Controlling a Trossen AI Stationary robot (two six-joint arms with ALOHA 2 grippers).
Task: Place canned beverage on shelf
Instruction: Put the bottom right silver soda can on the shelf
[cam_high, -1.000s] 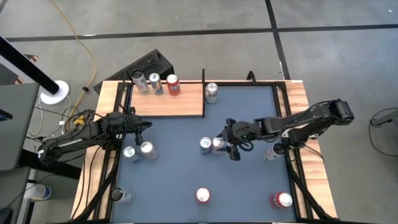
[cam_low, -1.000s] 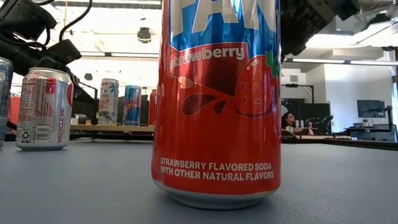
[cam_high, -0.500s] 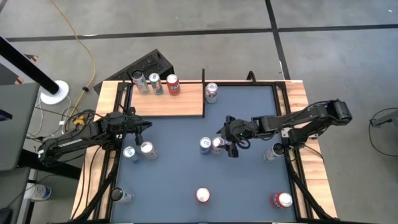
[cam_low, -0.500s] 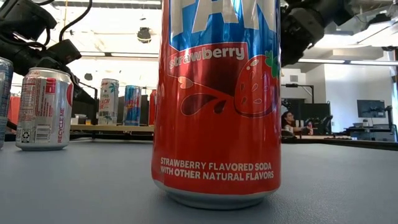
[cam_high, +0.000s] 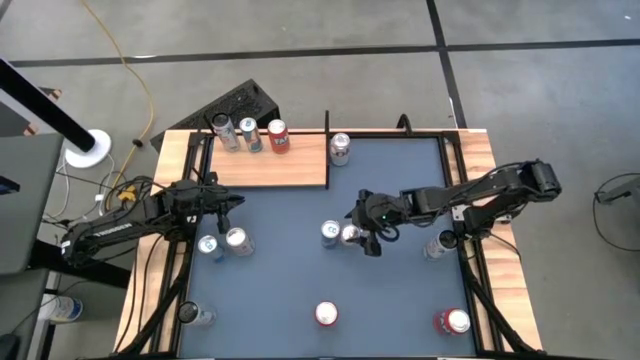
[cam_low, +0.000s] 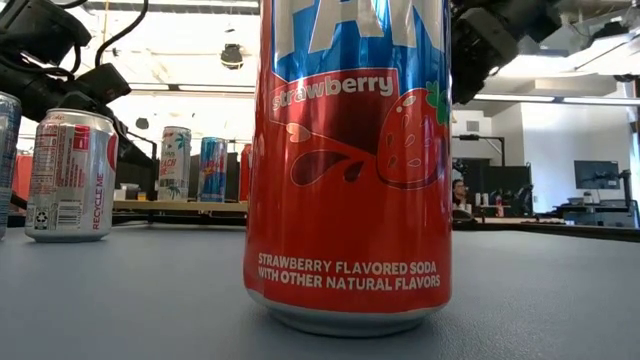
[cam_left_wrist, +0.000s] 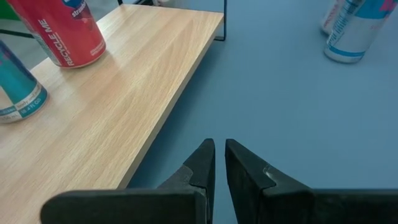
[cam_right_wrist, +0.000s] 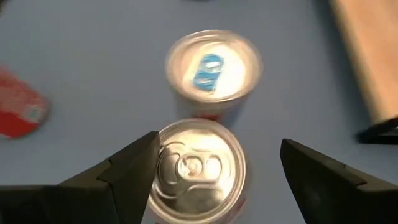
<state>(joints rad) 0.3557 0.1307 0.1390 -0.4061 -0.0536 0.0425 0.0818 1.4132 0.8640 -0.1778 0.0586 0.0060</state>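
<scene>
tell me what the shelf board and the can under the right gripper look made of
Shelf: looks like light wood or wood-look laminate, matte; visible grain lines. Can between the open right gripper fingers: apparently aluminium, shiny silver lid with pull tab.

shelf (cam_high: 270, 160): I see a flat light-brown wood-grain board with thin black posts, at the far left corner of the blue desk (cam_high: 300, 280).
cans on shelf: three stand upright along its far edge, two silver (cam_high: 222, 130) and one red (cam_high: 278, 135).
target can (cam_high: 349, 233): silver top with pull tab, upright near the desk middle, just beside a second can with a blue tab (cam_high: 330, 233).
other cans: I count several more upright, spread over the desk.
</scene>
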